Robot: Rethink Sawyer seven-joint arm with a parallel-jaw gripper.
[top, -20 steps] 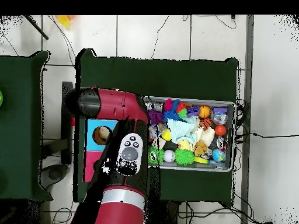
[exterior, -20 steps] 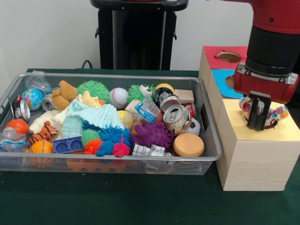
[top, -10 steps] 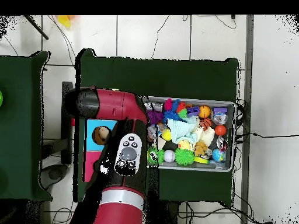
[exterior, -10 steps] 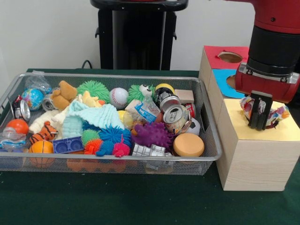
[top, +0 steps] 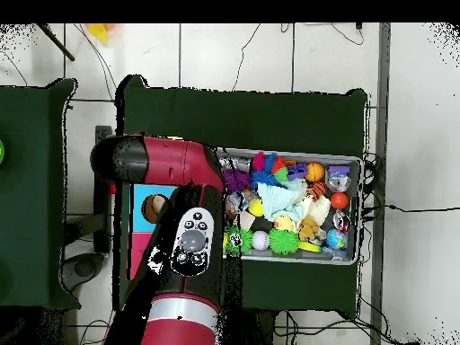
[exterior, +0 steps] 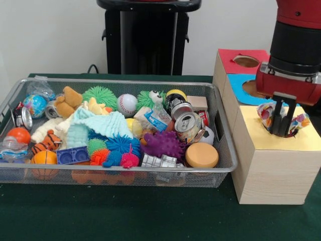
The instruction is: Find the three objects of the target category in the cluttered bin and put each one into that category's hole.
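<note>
The claw (exterior: 282, 128) hangs over the yellow hole (exterior: 296, 131) of the wooden box (exterior: 273, 165), with a crinkly multicoloured wrapper (exterior: 266, 114) bunched around it at the hole's mouth. Whether the claw grips or has let go cannot be told. The risk is that the wrapper snags on the rim and perches there, or clings to the claw and rides away towards the bin (exterior: 220, 165).

A shiny grey wire mesh bin (exterior: 223, 150) is holding a spiky purple rubber ball (exterior: 163, 144), a round orange sponge (exterior: 201, 154) and maybe a tiger-striped toy (exterior: 46, 142).
</note>
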